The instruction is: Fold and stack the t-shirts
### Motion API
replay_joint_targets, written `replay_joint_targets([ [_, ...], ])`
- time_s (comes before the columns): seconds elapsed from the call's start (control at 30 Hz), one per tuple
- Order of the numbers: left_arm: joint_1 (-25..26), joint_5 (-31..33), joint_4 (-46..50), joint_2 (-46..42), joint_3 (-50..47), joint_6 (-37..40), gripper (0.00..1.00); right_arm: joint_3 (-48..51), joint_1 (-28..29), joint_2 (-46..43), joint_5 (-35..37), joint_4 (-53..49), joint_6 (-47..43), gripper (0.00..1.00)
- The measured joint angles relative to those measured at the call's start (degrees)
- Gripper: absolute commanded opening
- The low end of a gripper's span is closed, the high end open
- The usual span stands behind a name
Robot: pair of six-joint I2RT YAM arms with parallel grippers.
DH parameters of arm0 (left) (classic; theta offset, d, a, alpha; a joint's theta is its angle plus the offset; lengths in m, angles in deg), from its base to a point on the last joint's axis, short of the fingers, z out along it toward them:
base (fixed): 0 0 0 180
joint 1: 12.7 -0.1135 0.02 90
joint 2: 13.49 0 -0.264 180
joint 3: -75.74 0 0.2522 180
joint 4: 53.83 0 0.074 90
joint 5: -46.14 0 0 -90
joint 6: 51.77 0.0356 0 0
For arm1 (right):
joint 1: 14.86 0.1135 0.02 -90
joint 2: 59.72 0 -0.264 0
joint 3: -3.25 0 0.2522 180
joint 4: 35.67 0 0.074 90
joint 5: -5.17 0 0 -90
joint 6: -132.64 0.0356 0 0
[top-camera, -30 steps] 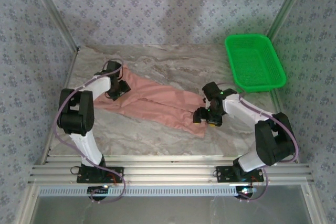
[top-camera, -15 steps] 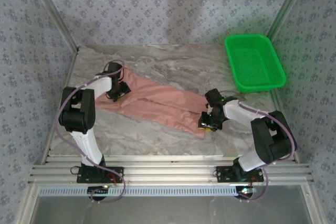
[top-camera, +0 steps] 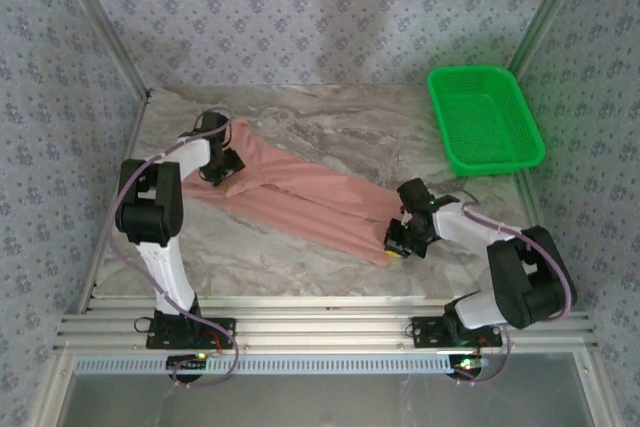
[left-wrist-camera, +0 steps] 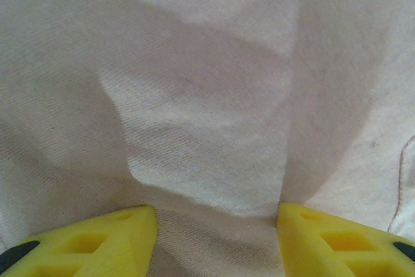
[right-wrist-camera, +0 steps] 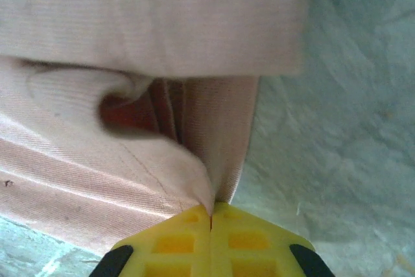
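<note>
Salmon-pink t-shirt (top-camera: 300, 197), a rumpled diagonal band on the bench (top-camera: 330, 117) left of the green basket (top-camera: 440, 119). My right fingers (right-wrist-camera: 175, 241) are clenched on the hem nearest the basket; my left fingers (left-wrist-camera: 91, 241) stand released over the end farthest from it. I judge it light, limp, unbreakable: best taken by hems and corners.

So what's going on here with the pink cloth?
Two robot arms are working on a salmon-pink t-shirt lying stretched out across the table. The right gripper is pinched shut on the shirt's near-right corner. The left gripper sits on the far-left end, its jaws apart with cloth puckered between them. A green basket stands off at the far right.
</note>
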Motion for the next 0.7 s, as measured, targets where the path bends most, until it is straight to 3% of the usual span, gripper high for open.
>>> replay_joint_targets([
  [0.27, 0.02, -1.03, 2.36, 5.18, 7.72, 1.07, 0.52, 4.61, 2.03, -4.24, -3.67, 2.73, 9.73, 0.0],
  [0.6, 0.02, -5.25, 5.27, 15.67, 24.2, 4.42, 0.52, 8.41, 16.28, -8.92, -2.4, 8.79, 31.01, 0.01],
  [0.7, 0.02, -6.97, 6.6, 18.82, 29.49, 6.05, 0.55, 9.38, 21.73, -10.47, -0.42, 11.37, 39.43, 0.32],
])
